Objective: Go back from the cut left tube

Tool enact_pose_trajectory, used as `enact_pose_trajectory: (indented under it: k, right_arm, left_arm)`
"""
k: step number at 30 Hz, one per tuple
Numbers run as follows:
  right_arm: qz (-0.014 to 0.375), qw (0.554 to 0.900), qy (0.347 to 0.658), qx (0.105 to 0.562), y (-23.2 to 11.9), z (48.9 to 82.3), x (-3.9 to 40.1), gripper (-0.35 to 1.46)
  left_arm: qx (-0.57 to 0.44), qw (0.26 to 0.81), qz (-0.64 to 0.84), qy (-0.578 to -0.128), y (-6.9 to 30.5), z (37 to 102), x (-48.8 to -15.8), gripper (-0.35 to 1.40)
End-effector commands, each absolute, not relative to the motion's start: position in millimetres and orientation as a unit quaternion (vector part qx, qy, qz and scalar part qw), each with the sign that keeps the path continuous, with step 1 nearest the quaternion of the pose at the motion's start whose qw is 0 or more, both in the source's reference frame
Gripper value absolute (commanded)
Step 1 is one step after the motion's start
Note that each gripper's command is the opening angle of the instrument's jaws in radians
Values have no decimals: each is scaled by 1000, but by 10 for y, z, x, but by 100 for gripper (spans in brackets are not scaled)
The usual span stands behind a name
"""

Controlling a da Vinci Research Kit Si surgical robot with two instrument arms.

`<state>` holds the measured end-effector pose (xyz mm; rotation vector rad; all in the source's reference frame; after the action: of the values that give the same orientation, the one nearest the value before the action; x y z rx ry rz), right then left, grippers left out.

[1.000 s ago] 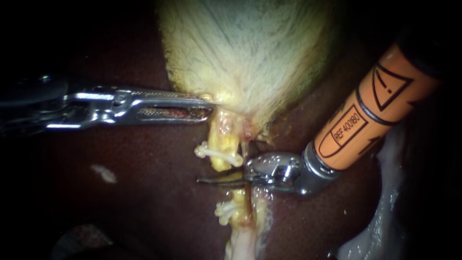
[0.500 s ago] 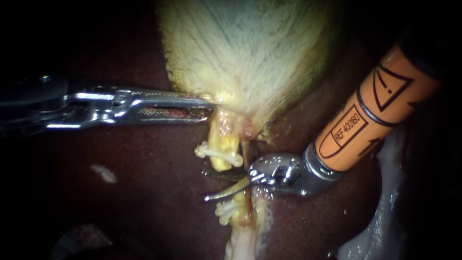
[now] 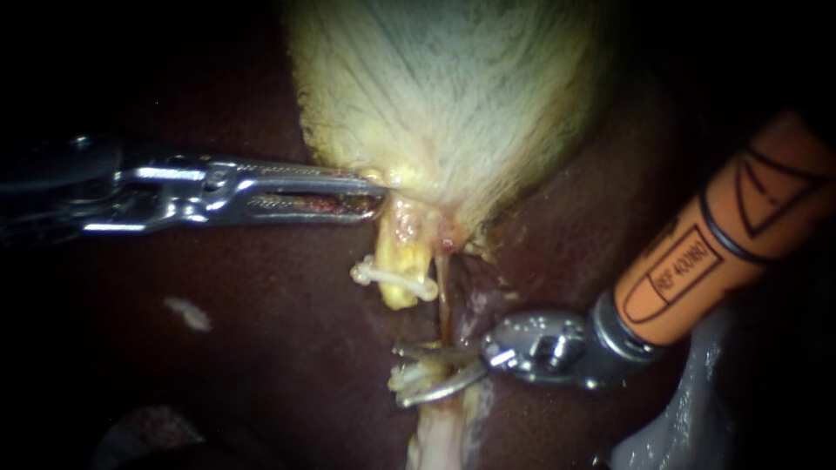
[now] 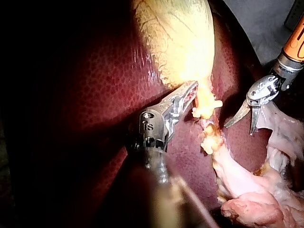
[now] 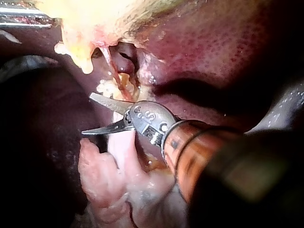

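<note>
Cut yellow left tube (image 3: 402, 261): upper stump hangs under the pale yellow gallbladder (image 3: 453, 96) with a white clip (image 3: 392, 277) across it; the lower clipped stump lies apart.
Right instrument (image 4: 238, 130): end effector spread wide, holding nothing, beside the lower stump.
Left instrument (image 3: 376, 198): end effector clamped on the gallbladder's lower edge.
Dark red liver (image 3: 261, 348): beneath all.

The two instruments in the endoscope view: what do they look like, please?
The left instrument is bare silver metal: a long, slim, slotted tool on a hinged steel wrist. The right instrument has an orange shaft with black printed markings, a steel collar and a short tool of two thin curved blades.
</note>
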<state>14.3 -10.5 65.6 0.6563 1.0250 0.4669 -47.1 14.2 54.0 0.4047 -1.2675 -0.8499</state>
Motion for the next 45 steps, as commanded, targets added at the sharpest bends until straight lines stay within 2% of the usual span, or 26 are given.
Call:
enact_pose_trajectory:
  k: [1,10,16,26,36,45]
  right_arm:
    - [211,800,481,290,-101,656,136,118]
    - [152,839,494,171,-48,654,79,133]
    - [123,856,489,115,-26,645,72,143]
    - [109,860,488,102,-28,644,69,143]
    - [102,860,490,101,-30,644,64,143]
    - [99,860,490,100,-30,643,61,143]
  left_arm:
    - [182,704,-382,-570,142,540,-471,-35]
    - [182,704,-382,-570,143,540,-471,-35]
    - [182,704,-382,-570,143,540,-472,-35]
    - [181,705,-382,-570,141,542,-474,-35]
    - [176,715,-370,-567,109,579,-511,-35]
    - [182,713,-371,-566,104,580,-519,-35]
